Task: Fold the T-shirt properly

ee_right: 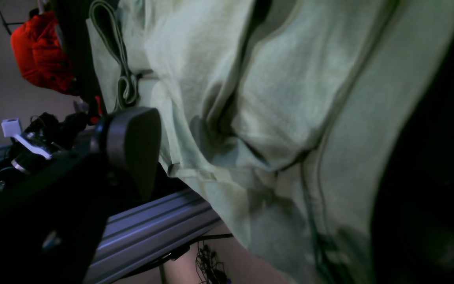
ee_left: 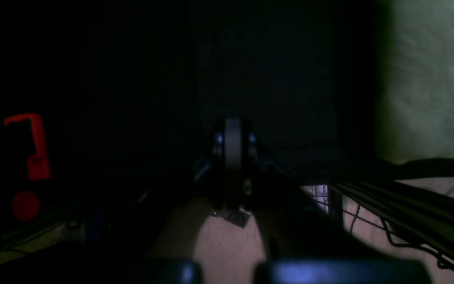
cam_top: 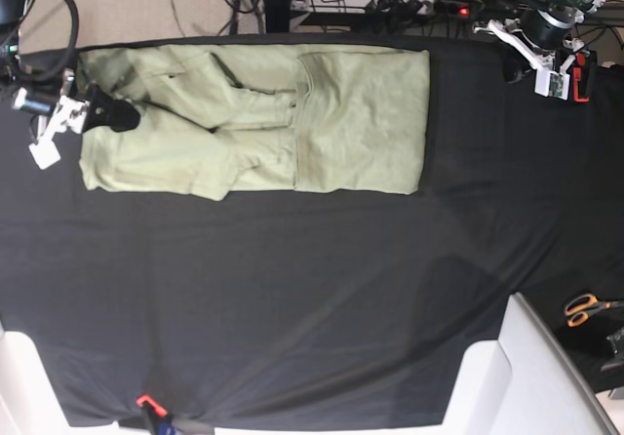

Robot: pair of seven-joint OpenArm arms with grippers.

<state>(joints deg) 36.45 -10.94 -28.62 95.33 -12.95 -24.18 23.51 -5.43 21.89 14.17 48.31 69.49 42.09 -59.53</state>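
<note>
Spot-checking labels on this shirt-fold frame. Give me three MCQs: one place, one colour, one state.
1. Where does the T-shirt lie on the black table cloth?
A. along the far edge
B. dead centre
C. hanging off the near edge

2. What colour are the handles of the scissors?
A. blue
B. orange
C. white

3. How is the right gripper?
A. shut on a sleeve
B. out of view
C. open at the shirt's end

Answers:
1 A, the base view shows the shirt along the top edge.
2 B, orange loops at the right edge of the base view.
3 C, the right wrist view shows one finger apart from the cloth.
</note>
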